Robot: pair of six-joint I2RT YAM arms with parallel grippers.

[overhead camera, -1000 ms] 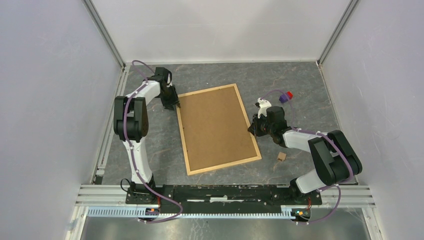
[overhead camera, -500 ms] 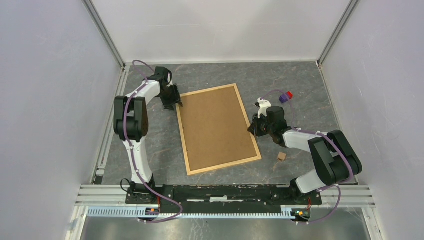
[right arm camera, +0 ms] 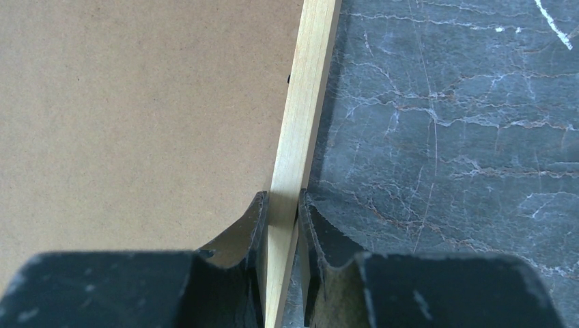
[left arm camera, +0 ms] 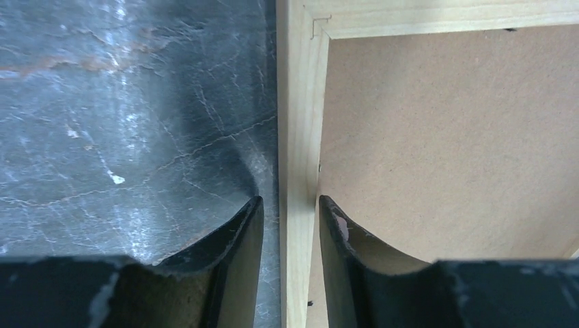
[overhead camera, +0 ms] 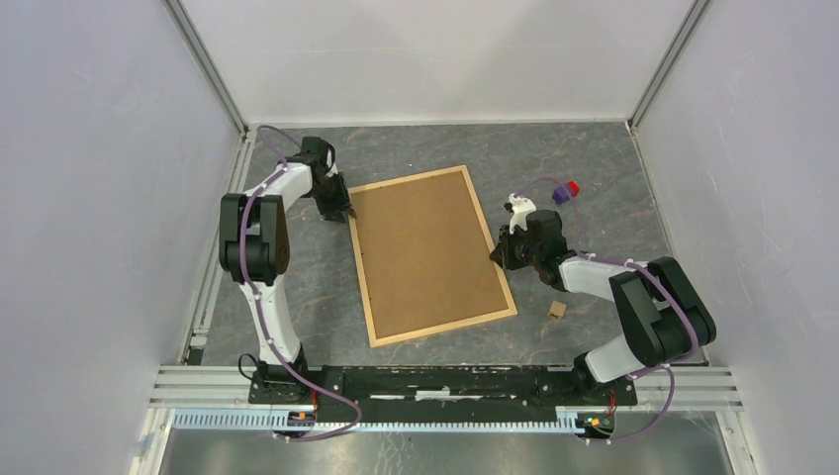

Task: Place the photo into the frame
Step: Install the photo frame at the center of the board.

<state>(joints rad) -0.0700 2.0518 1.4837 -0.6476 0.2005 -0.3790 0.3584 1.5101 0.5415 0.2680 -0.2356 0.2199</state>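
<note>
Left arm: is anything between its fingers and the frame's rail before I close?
Nothing visible stands in the way. The left gripper is open and its fingers straddle the left rail of the frame, one outside over the table and one inside over the brown backing. The right gripper is clamped on the opposite rail.

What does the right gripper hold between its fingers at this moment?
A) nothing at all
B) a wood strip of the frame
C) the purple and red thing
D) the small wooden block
B: in the right wrist view, the right gripper has its fingers pressed on both sides of the light wood strip of the frame.
</note>
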